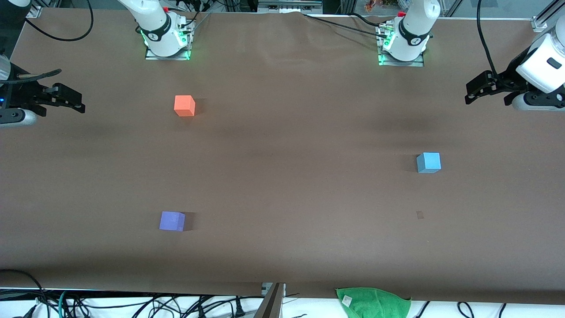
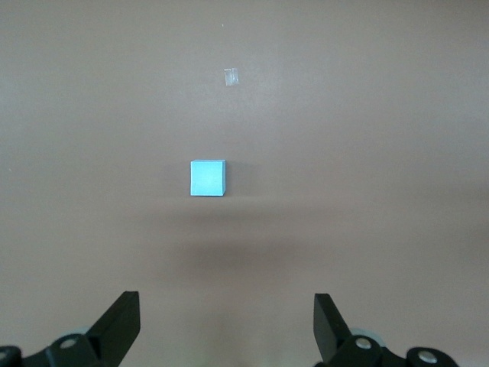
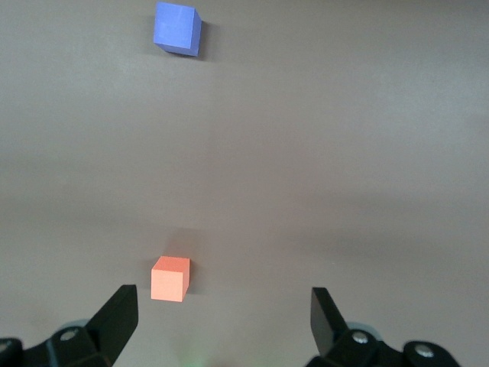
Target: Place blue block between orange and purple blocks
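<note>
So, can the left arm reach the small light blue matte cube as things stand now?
Probably yes. The small light blue matte cube stands alone on the brown table, toward the left arm's end, with nothing beside or on it. The left claw is open and empty, and its wrist view shows the cube directly ahead.

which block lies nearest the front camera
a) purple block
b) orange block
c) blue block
a: in the front view the purple block sits lowest, below the blue block and well below the orange block, so it is nearest that camera.
</note>
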Motion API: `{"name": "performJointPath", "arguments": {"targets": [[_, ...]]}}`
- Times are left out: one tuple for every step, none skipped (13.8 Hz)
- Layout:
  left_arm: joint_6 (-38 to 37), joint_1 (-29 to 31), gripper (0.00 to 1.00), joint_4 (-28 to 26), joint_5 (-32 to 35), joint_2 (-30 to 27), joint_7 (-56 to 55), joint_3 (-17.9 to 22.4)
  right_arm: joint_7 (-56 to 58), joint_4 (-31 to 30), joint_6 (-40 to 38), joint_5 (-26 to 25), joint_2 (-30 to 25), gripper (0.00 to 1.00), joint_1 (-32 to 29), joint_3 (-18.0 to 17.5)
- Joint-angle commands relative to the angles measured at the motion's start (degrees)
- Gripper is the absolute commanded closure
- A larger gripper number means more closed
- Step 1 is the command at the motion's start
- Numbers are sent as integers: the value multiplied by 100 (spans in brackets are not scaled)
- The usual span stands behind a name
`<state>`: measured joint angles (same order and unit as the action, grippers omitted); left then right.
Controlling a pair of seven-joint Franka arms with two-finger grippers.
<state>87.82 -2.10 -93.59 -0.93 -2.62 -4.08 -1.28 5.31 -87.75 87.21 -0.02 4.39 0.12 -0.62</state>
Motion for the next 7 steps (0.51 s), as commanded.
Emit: {"name": "performJointPath", "arguments": {"targets": [[121,-176,0,-169,58,-143,-32,145,111,135,-29,64,79,0,-47,-8],[104,-177,0,-169,58,-143,-40,146,111,135,-29,64,79,0,-47,-8],[104,-186,0,-169,58,-143,-40,146,111,135,-29,64,79,0,-47,-8],[113,-168,0,-160,50,-143,-40,146,111,135,-29,64,79,0,-47,-8],[104,-159,0,-160,49,-143,-40,146,111,135,-29,64,79,0,-47,-8],[95,-151,0,-168,49,-143,-40,146,111,135,-29,64,79,0,-47,-8],[69,-124,0,-195,49,-134,-49,146,111,135,-29,64,79,0,-56,-8]]}}
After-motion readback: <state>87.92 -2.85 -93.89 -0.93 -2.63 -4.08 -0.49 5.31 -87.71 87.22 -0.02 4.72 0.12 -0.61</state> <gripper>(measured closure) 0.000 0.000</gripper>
